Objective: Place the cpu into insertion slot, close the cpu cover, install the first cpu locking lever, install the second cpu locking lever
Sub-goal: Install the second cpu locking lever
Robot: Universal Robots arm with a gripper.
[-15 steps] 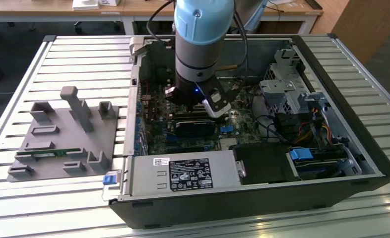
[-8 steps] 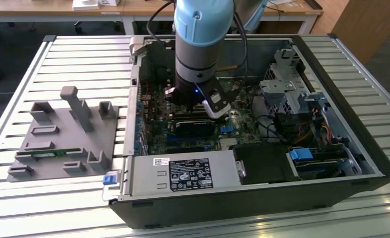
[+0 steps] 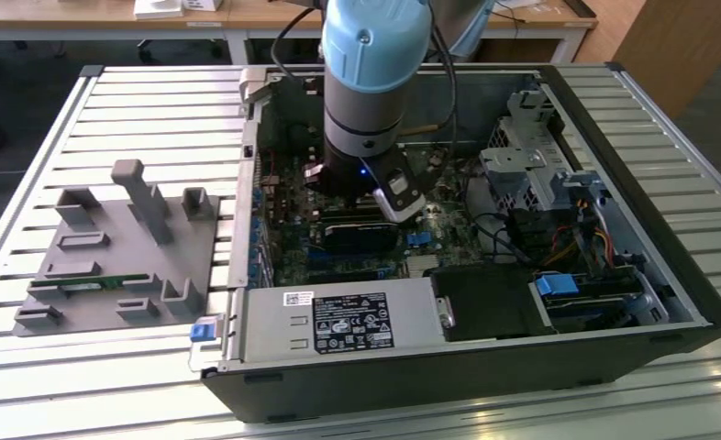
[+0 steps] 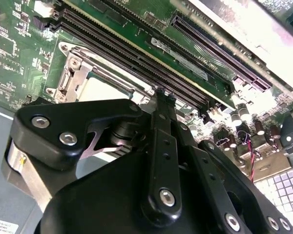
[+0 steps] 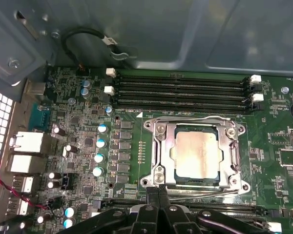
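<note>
First wrist view: my pincer point(image 5: 157, 191), fingertips pressed together & grasping nothing, sits at the cpu cover point(image 5: 162, 144) edge (cover down over cpu point(image 5: 197, 155)), socket just beyond tips.

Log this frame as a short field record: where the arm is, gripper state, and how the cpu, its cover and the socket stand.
setting: open computer case on a slatted table
arm: reaching down into the case
gripper: fingers together, tips at the edge of the socket frame
gripper load: nothing seen held
cpu: seated flat in the insertion slot
cpu cover: down around the chip
memory slots: beside the socket, empty
levers: state cannot be told
</note>
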